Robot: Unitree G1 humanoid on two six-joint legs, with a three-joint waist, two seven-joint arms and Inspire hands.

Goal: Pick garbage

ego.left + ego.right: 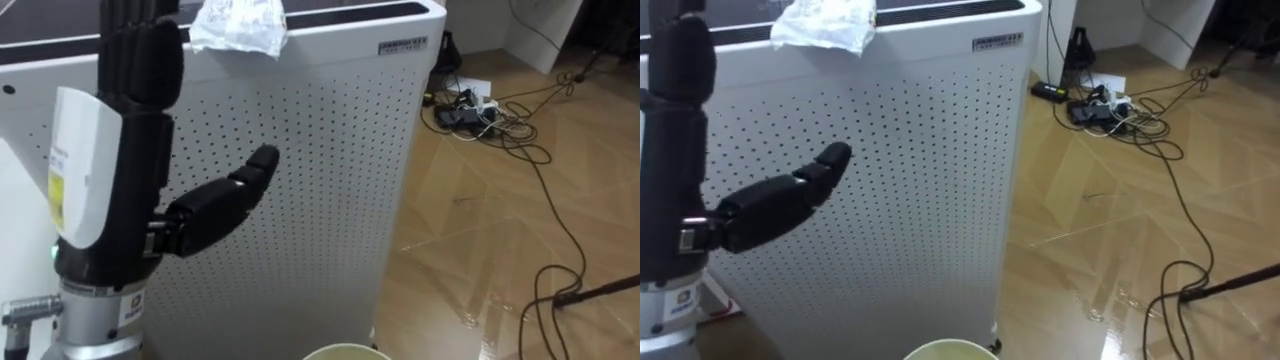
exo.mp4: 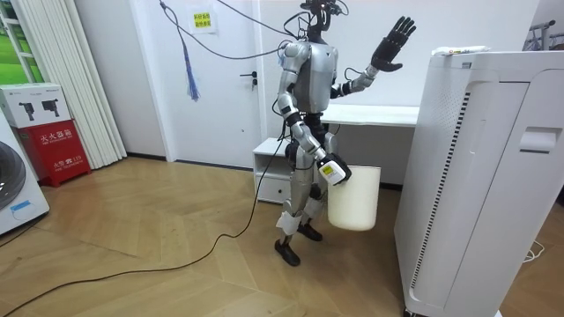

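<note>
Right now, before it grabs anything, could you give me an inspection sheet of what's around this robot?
Surface: top of a tall white dotted cabinet in front of the robot.
Job's things: crumpled white wrapper lying at the cabinet's top edge; white bin at the robot's side.
Clutter: nothing seen.
Hands: left hand raised, fingers straight, apart from the wrapper; right hand at the bin's rim.
Cables: tangle of cables on the floor beyond the cabinet.
Surroundings: wooden floor, white desk, red box.
</note>
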